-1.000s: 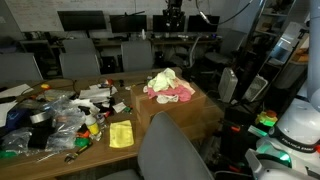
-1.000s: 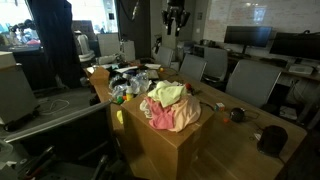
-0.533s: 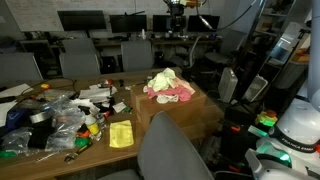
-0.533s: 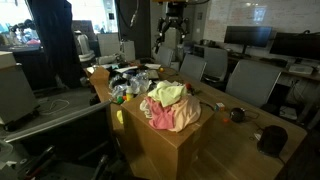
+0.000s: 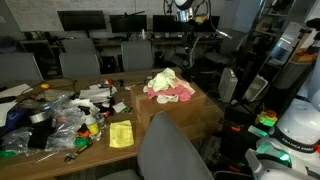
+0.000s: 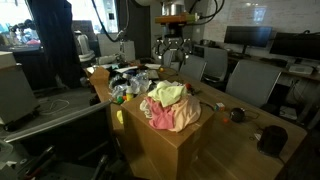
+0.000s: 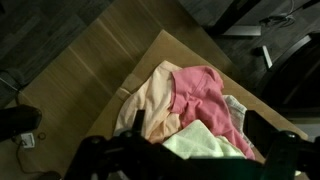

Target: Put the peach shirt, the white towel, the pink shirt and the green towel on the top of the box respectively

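A heap of cloths (image 5: pixel 168 87) lies on top of the cardboard box (image 5: pixel 190 118). In the wrist view the peach shirt (image 7: pixel 150 95) is at the left of the heap. The pink shirt (image 7: pixel 202 95) is in the middle, and the white towel (image 7: pixel 238 112) peeks out at its right. The green towel (image 7: pixel 200 147) lies nearest, on top. My gripper (image 6: pixel 173 62) hangs in the air above and behind the heap (image 6: pixel 170 105), open and empty. Its dark fingers (image 7: pixel 138 122) frame the cloths from above.
Beside the box, a wooden table (image 5: pixel 100 140) carries a clutter of bags and bottles (image 5: pixel 55 115) and a yellow cloth (image 5: pixel 121 134). A grey chair back (image 5: pixel 170 155) stands in front of the box. Office chairs (image 6: pixel 250 80) and desks with monitors surround it.
The jaws have spread from partly closed to wide open. The arm has swung, and in an exterior view the gripper now hangs lower and closer over the heap.
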### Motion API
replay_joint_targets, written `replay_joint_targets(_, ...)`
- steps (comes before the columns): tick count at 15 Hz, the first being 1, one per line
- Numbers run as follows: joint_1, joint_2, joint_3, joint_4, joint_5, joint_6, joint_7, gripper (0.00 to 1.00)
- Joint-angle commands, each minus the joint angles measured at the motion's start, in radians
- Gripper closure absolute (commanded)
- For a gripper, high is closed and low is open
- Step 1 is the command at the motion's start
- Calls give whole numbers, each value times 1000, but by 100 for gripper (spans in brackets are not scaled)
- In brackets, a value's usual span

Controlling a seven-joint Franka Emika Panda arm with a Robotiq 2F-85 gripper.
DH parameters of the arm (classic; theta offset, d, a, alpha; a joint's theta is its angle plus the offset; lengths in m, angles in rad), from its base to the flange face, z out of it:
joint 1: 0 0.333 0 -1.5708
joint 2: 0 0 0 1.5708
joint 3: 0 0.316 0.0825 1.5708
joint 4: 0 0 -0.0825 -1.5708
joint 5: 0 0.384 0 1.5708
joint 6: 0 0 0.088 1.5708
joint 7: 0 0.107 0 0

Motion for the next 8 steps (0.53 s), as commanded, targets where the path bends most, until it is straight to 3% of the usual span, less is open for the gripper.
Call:
replay_joint_targets(1, -10, -135, -4, -249, -30, 229, -58, 0)
replay_joint_targets(8, -42, -278, -47, -665, 89, 729, -115, 0)
